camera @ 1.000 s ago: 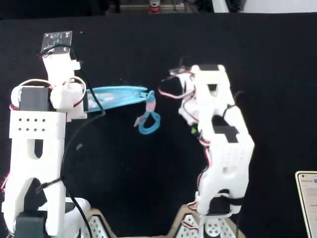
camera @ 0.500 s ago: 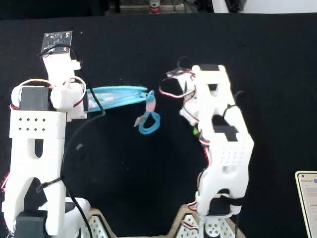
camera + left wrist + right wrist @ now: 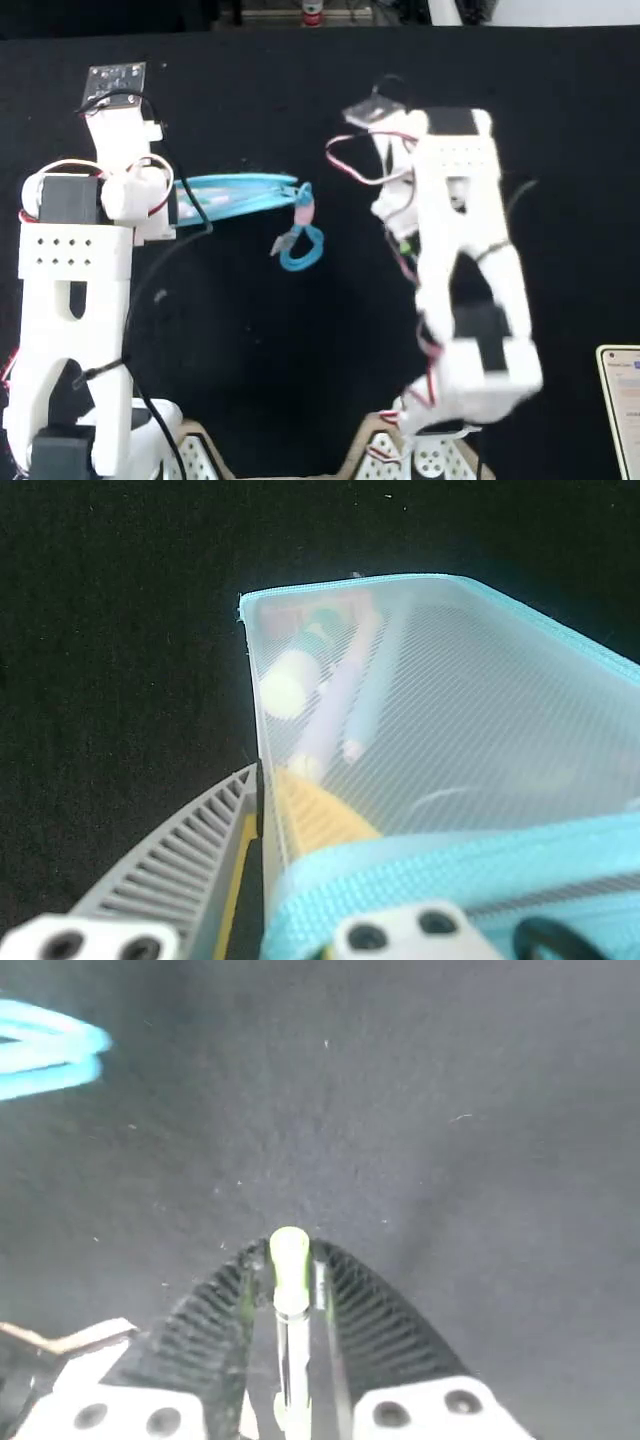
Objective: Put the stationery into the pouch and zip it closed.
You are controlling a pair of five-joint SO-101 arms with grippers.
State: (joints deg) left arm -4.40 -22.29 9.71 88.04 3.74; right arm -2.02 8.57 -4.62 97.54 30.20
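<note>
High view shows the left end effector (image 3: 172, 205) clenched on the left end of the blue pouch (image 3: 240, 195), holding it up on its edge over the black counter (image 3: 300, 380), likely so its top can take more things. Some stationery (image 3: 320, 710) shows through the pouch's clear side, and the zip loop (image 3: 300, 248) hangs at its right end. The right end effector (image 3: 288, 1248) is grasping a pen (image 3: 290, 1290) with a pale green tip, and the pouch sits to its left, apart from it, so I think the pen goes in next.
</note>
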